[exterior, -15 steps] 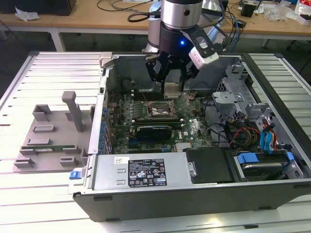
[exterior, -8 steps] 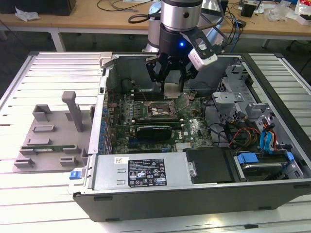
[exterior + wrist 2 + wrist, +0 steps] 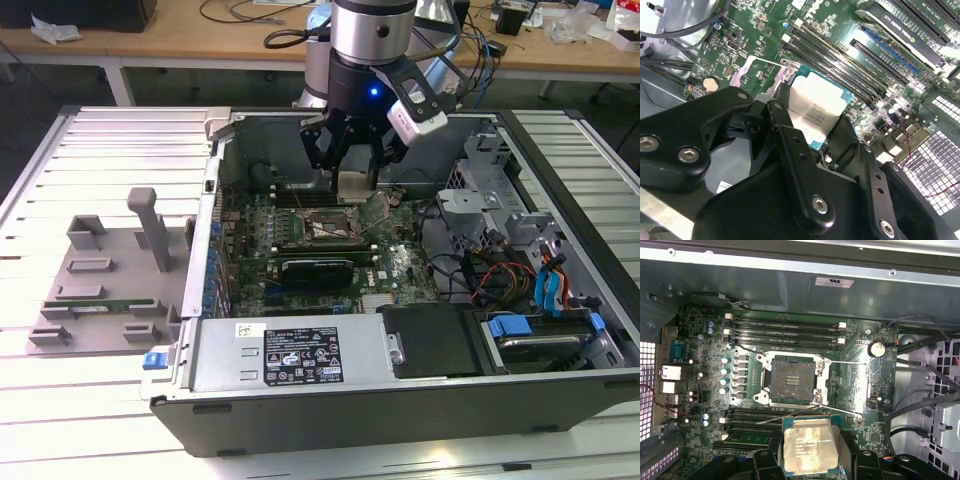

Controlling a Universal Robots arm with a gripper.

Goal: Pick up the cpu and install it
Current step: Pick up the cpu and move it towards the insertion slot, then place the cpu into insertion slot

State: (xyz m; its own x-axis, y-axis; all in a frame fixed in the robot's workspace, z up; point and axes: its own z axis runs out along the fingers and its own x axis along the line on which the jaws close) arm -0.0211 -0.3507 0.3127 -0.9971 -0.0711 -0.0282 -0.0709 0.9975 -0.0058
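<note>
- Step in hand, as I judge it — carrying to the socket: pick-up is done, install is not yet done.
- Gripper (image 3: 356, 170) is closed on the cpu (image 3: 810, 444), with the fingers (image 3: 762, 466) clamped on two opposite edges. The silver top faces up and the chip is roughly level, hanging clear above the motherboard (image 3: 860, 410).
- In the second wrist view the cpu (image 3: 816, 111) sits between my black fingers, with green board beneath.
- Socket (image 3: 792, 380) is bare, and its retention plate (image 3: 385, 208) is swung up and open. In the first wrist view the chip hangs beside the socket, not over it, above a bank of memory slots (image 3: 755, 415).
- Seating calls for, I reckon, the chip squared to the socket frame, corners matched, and a flat descent with no sliding — the socket contacts look delicate. I cannot tell whether my orientation is right.
- Surface: an open computer case (image 3: 230, 350) lies on its side on a white slatted table (image 3: 110, 150). A long black card (image 3: 315, 268) is seated in the board just beside the socket.
- A grey holder (image 3: 90, 265) sits on the table at the exterior view's left, right beside the case, with a green memory stick (image 3: 100, 303) lying in it.
- Room: a wooden desk (image 3: 200, 40) stands behind with loose cables (image 3: 250, 12). Coloured wiring (image 3: 500, 275) is bundled inside the case at the exterior view's right, clear of my path as far as I can judge.
</note>
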